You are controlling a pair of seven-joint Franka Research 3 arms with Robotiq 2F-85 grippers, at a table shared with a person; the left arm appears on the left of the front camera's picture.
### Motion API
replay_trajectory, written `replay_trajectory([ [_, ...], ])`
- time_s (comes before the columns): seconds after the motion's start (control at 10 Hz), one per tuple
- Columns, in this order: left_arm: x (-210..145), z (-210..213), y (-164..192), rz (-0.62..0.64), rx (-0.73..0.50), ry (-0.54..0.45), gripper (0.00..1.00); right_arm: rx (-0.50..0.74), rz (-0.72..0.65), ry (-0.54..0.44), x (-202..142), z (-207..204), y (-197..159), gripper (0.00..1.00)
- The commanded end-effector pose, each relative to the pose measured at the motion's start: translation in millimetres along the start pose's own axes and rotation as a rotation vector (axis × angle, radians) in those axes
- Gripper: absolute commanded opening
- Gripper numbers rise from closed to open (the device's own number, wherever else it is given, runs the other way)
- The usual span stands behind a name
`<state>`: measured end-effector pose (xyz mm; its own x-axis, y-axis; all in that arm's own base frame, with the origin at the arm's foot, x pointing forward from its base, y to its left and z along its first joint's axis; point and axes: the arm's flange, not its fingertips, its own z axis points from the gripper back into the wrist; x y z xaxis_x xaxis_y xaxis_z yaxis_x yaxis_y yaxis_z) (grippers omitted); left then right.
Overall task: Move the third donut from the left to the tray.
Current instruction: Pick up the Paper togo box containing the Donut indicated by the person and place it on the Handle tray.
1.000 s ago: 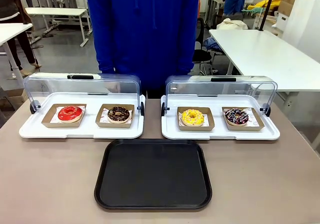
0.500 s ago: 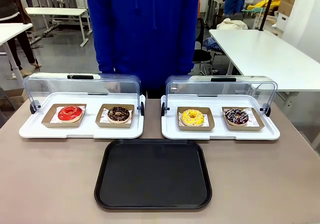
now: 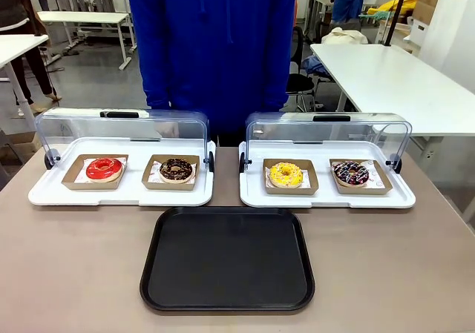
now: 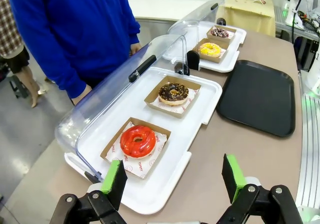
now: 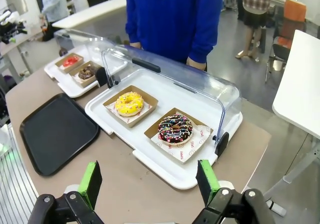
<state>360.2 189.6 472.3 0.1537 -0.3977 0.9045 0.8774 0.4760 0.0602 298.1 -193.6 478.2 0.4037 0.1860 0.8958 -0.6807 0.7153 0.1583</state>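
- The left gripper [image 4: 174, 181], black with green pads, hung off the front edge of the brown table [image 3: 74, 274]. Its jaws were spread wide with nothing between them.
- A white plastic display tray [image 3: 119, 193] stood at the left with its clear domed lid swung back. It carried a red-glazed ring donut [image 3: 104, 168] and, beside it, a dark chocolate ring donut [image 3: 176, 170], each in its own cardboard holder.
- A large black rectangular plastic tray [image 3: 226, 259] lay bare in the middle, just in front of both display trays.
- A person in a blue top [image 3: 215, 51] stood at the far side, behind the gap between the display trays.
- A second white display tray [image 3: 326, 198] stood at the right, its lid likewise open.
- The yellow-glazed ring donut [image 3: 286, 173] with small sprinkles, third from the left, sat in a shallow brown cardboard holder [image 3: 291, 190]. It was in the left half of that second tray, with a dark sprinkled donut [image 3: 350, 173] to its right.
- The yellow donut would probably be light, soft and easily crushed, with a sticky glaze that would mark at a touch.
- The stiffer holder looked the safer place to grip, either by pinching one low side wall or by closing across opposite walls. It would need to be kept level.
- The right gripper [image 5: 149, 181] hovered off the table's front edge, jaws wide apart and empty.
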Motion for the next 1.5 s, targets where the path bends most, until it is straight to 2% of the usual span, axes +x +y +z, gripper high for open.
replay_trajectory([
  [0.0, 0.0, 0.7, -0.8, -0.004, -0.007, -0.003, 1.00, 0.004, 0.025, -0.016, 2.5, 1.1, -2.9, 1.00],
  [1.4, 0.0, 0.7, -0.8, -0.004, -0.007, -0.003, 1.00, 0.004, 0.025, -0.016, 2.5, 1.1, -2.9, 1.00],
])
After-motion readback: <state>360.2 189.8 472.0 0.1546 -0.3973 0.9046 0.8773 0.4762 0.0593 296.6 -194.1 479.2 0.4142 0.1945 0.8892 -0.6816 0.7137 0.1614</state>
